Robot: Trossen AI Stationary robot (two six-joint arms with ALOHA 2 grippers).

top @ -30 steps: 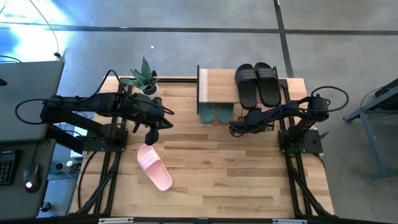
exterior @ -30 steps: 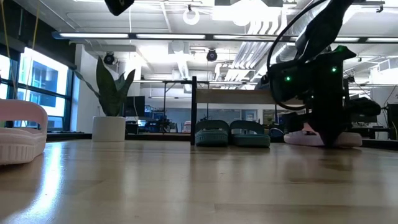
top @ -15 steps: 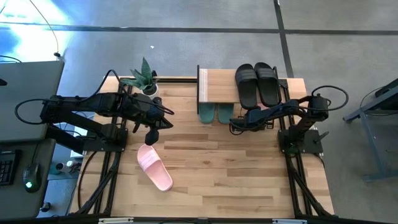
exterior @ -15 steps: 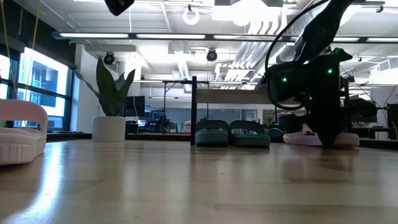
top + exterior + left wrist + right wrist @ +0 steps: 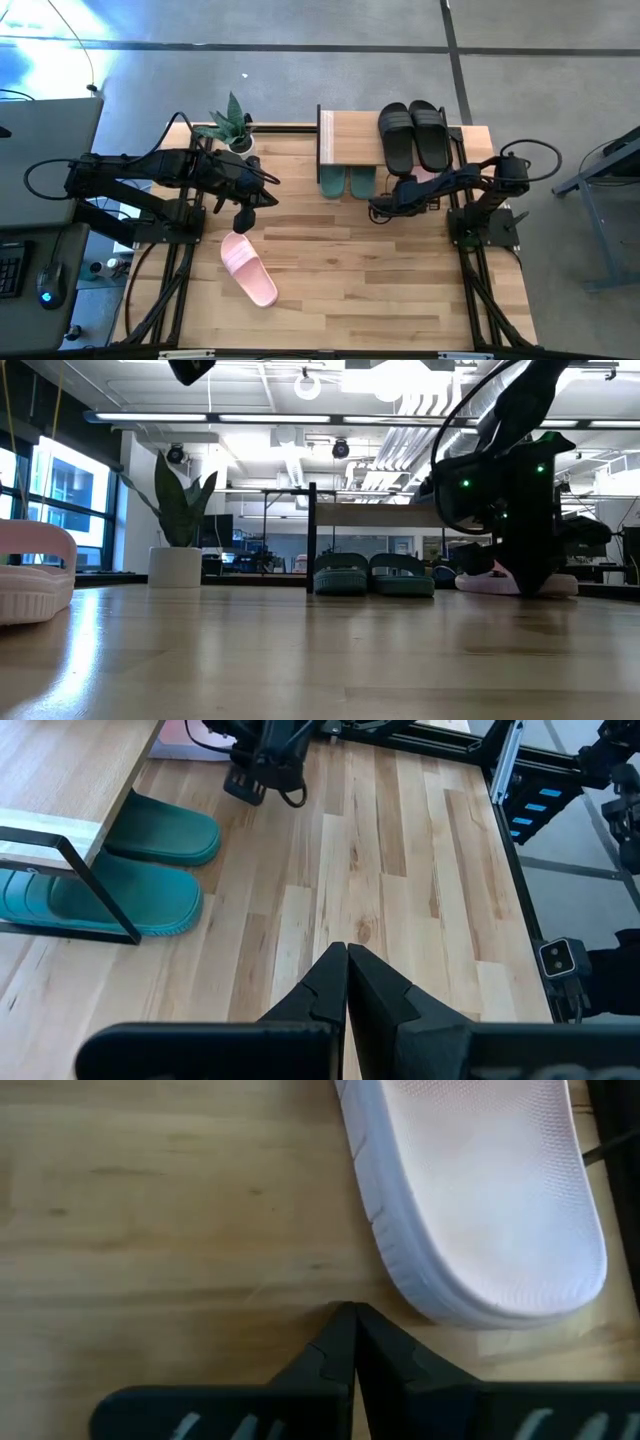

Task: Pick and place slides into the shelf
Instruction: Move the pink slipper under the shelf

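One light pink slide (image 5: 248,268) lies flat on its sole on the table's left half, also at the left of the low view (image 5: 30,575). My left gripper (image 5: 243,222) hangs shut high above it (image 5: 346,952). The second pink slide (image 5: 480,1190) rests on the table by the shelf's right end (image 5: 475,582). My right gripper (image 5: 347,1312) is shut and low at the table (image 5: 378,207), its tips just short of this slide's rounded end. The black pair (image 5: 413,135) lies on the shelf's top board (image 5: 350,140).
A teal-green pair (image 5: 348,182) sits under the shelf (image 5: 375,575). A potted plant (image 5: 228,125) stands at the far left of the table. Bare wooden tabletop (image 5: 340,270) spreads across the middle and the near side.
My right gripper moved a little toward the shelf and the pink slide, then came back toward the near edge. It stayed shut.
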